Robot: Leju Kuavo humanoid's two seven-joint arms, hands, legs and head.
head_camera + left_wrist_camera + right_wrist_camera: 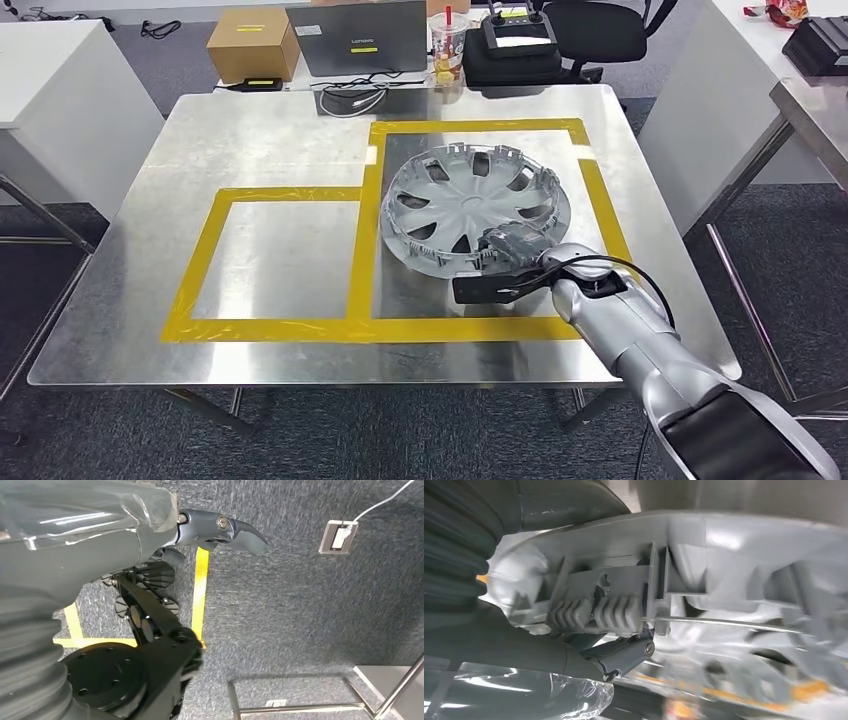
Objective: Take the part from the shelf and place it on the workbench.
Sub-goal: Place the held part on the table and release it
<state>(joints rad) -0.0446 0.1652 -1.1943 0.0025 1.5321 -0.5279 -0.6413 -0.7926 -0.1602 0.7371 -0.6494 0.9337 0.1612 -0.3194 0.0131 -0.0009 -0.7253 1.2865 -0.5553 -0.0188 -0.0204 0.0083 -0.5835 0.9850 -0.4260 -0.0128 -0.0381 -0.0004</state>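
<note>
On the workbench (250,130), hubcap (470,195) touches right robot hand (505,250).

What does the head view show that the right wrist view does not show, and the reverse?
Head view alone: the whole hubcap lying inside the larger yellow tape rectangle on the metal workbench, plus a laptop, a cardboard box and a drink cup beyond its far edge.

Right wrist view alone: the hubcap's ribbed clips and wire ring on its inner side, seen close up.

Both: the right hand at the hubcap's near rim, and the hubcap itself.
</note>
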